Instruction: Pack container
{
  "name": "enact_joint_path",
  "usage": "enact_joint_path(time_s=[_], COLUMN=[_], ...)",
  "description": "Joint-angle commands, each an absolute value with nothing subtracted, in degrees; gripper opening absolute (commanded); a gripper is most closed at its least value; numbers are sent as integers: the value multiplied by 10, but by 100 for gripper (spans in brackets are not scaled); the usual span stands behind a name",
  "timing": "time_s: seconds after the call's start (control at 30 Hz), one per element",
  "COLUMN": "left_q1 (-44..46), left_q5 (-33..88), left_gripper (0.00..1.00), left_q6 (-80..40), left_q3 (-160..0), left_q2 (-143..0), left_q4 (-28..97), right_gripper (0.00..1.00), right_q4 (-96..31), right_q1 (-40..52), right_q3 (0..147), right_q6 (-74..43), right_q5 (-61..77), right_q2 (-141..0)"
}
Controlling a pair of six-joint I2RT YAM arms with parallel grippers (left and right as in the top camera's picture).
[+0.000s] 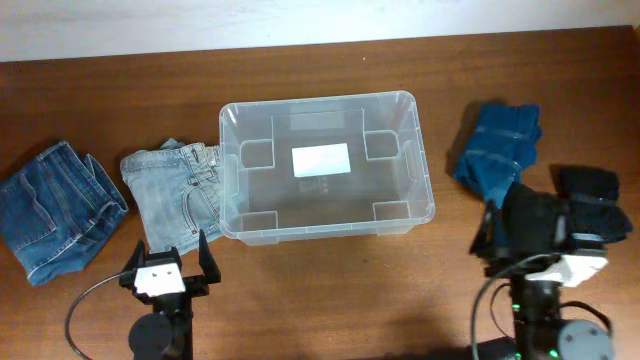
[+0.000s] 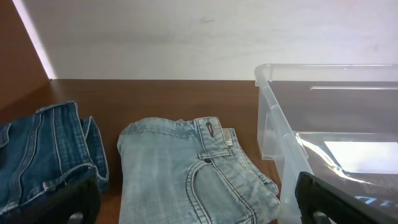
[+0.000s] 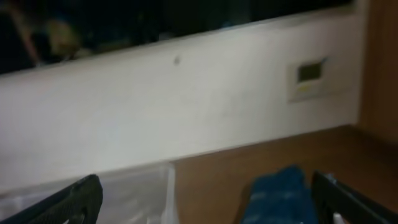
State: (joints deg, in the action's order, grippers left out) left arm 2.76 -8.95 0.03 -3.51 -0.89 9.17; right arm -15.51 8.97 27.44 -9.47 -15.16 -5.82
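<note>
Overhead view showed the container (image 1: 320, 203), a clear rectangular plastic bin, standing upright at the centre of the brown wooden table (image 1: 330, 300), with its long sides running left to right. A white label (image 1: 320, 160) sat in the middle of its base, and nothing else was seen inside it. A folded pair of light-wash jeans (image 1: 175, 195) lay just beside the container's left end. Their right edge met the rim, though whether it lay against the rim or under it could not be determined. A folded pair of darker blue jeans (image 1: 55, 210) lay further left, close to the light pair. A folded blue garment (image 1: 500, 150) lay to the right of the container, apart from it, and the right arm's black housing overlapped its near corner in that view. The left gripper (image 1: 170, 245) was positioned near the front edge of the table, in front of the light-wash jeans and apart from them. Its jaws were spread wide and held nothing. The right gripper (image 3: 208, 202) was likewise spread wide and empty. Its wrist camera, somewhat blurred, looked over the blue garment towards a white wall, with one corner of the container at lower left.
</note>
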Motion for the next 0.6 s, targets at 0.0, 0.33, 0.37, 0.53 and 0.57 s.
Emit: enact_joint_path(time_s=[0.0, 0.33, 0.37, 0.53, 0.57], left_q1=[25, 25, 25, 25, 25], left_q5=[-88, -88, -88, -88, -88], left_gripper=[99, 99, 100, 99, 99], left_q6=[9, 9, 9, 9, 9], left_q3=[-27, -27, -27, -27, -27], left_q2=[-3, -3, -3, -3, -3], left_q4=[90, 90, 90, 90, 90], right_gripper=[99, 99, 99, 99, 99], right_q4=[-156, -175, -189, -286, -311], right_q1=[86, 86, 86, 86, 86], right_q3=[345, 418, 425, 499, 523], right_q6=[-106, -117, -117, -117, -120], right_q5=[-202, -165, -165, -168, -170], right_q2=[-86, -91, -97, -170, -194])
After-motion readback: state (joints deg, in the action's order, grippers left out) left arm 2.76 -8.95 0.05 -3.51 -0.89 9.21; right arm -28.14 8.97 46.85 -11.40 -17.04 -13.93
